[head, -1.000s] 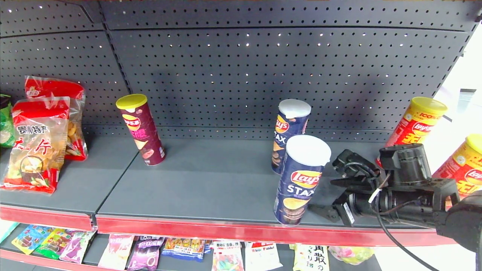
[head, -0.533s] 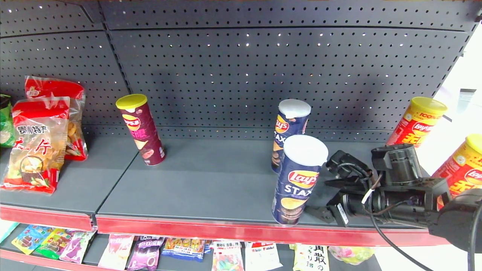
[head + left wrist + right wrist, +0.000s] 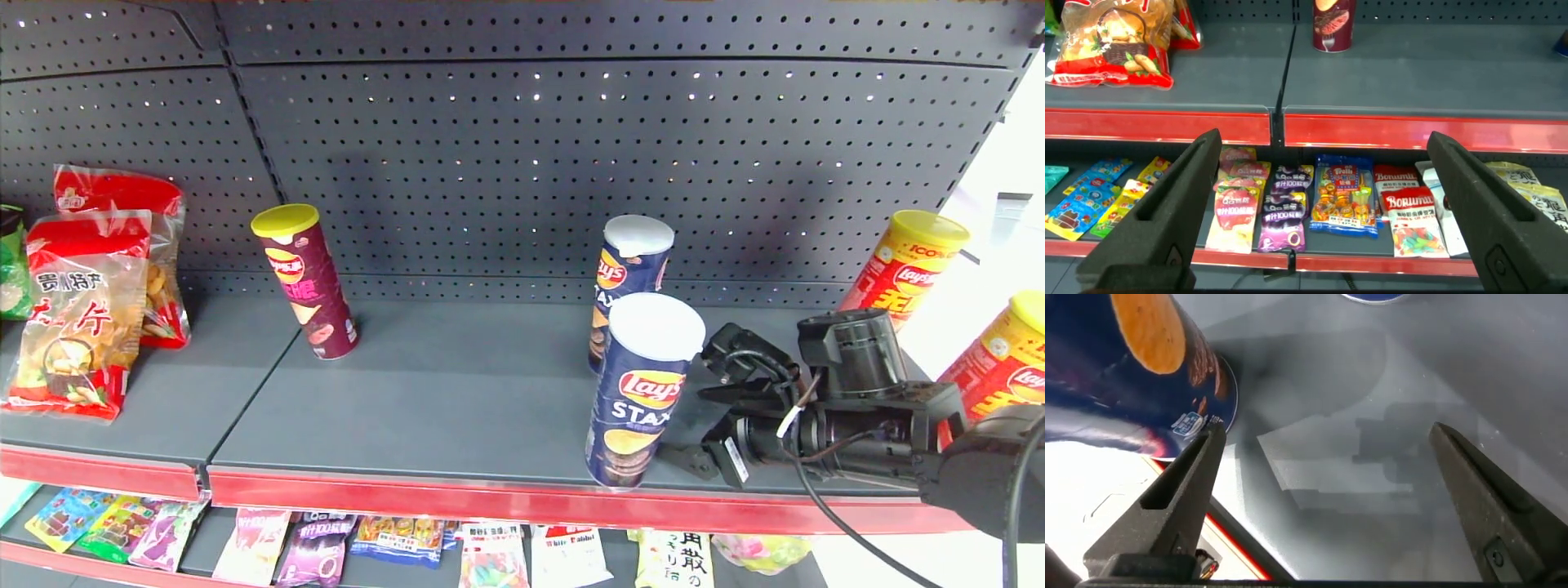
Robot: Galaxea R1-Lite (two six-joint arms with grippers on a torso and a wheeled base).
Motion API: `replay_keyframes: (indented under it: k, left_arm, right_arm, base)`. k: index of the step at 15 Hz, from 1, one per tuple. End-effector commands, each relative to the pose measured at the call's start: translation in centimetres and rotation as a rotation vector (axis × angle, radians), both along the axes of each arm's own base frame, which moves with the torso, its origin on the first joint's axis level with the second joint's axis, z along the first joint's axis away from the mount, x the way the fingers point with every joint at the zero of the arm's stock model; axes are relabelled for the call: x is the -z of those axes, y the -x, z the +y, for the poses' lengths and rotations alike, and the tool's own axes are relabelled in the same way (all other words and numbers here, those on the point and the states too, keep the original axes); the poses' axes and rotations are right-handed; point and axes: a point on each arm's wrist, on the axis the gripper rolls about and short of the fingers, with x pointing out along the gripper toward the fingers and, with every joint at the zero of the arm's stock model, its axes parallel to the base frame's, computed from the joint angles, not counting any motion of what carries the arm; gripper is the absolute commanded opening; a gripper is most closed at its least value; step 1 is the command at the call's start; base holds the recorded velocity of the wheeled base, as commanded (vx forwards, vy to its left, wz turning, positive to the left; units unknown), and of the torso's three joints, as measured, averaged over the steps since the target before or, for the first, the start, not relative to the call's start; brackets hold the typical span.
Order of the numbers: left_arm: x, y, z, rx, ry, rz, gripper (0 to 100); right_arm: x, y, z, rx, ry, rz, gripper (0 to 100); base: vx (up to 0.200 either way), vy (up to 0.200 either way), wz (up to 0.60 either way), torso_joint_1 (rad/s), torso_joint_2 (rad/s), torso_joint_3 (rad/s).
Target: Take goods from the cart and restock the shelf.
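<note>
Edging left along the shelf (image 3: 457, 408) over the last second, the right arm has brought the right end effector (image 3: 694, 420) closer against the near blue can (image 3: 645, 392). The can has shifted a little to the left with it and leans slightly, its base at the near edge just behind the red edge strip (image 3: 408, 494). The other goods stand where they were. The right end effector is released, its fingers spread wide and lying low over the shelf. In the right wrist view (image 3: 1324, 433) one fingertip sits at the foot of the near blue can (image 3: 1143, 367), touching it or just beside it, and the can stands mostly outside the gap. This can has a white lid and a dark blue label with a round red-and-yellow logo, white lettering and pictured crisps. The far blue can (image 3: 629, 261), with the same label, stands just behind it. A maroon can (image 3: 306, 282) with a yellow lid stands well to the left, and two red cans (image 3: 906, 261) with yellow lids stand at the right end. Red-topped snack bags (image 3: 77, 318) with large characters lean at the far left. The left end effector (image 3: 1323, 139) is also released, fingers wide, facing the lower shelf (image 3: 1143, 249), where colourful sachets (image 3: 1343, 204) lie in a row.
</note>
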Motion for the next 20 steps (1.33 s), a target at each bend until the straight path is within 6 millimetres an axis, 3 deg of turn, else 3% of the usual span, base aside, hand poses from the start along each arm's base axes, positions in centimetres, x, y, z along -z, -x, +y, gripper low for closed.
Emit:
replay_keyframes:
  k: [1, 9, 13, 15, 20]
  left_arm:
    - [0.0, 0.0, 0.0, -0.001, 0.0, 0.001, 100]
    - [0.0, 0.0, 0.0, -0.001, 0.0, 0.001, 100]
    - [0.0, 0.0, 0.0, -0.001, 0.0, 0.001, 100]
    - [0.0, 0.0, 0.0, -0.001, 0.0, 0.001, 100]
    - [0.0, 0.0, 0.0, -0.001, 0.0, 0.001, 100]
  right_arm:
    - [0.0, 0.0, 0.1, -0.004, -0.001, -0.002, 100]
    - [-0.3, 0.1, 0.0, 0.001, -0.009, -0.007, 100]
    - [-2.6, 1.9, -0.8, 0.001, -0.039, -0.084, 100]
    - [-3.5, 4.3, -1.8, 0.001, -0.054, -0.12, 100]
    - [-2.8, 8.5, -3.6, -0.003, -0.056, -0.119, 100]
  base:
    - [0.0, 0.0, 0.0, 0.0, 0.0, 0.0]
    - [0.0, 0.0, 0.0, 0.0, 0.0, 0.0]
    - [0.0, 0.0, 0.0, 0.0, 0.0, 0.0]
    - [0.0, 0.0, 0.0, 0.0, 0.0, 0.0]
    - [0.0, 0.0, 0.0, 0.0, 0.0, 0.0]
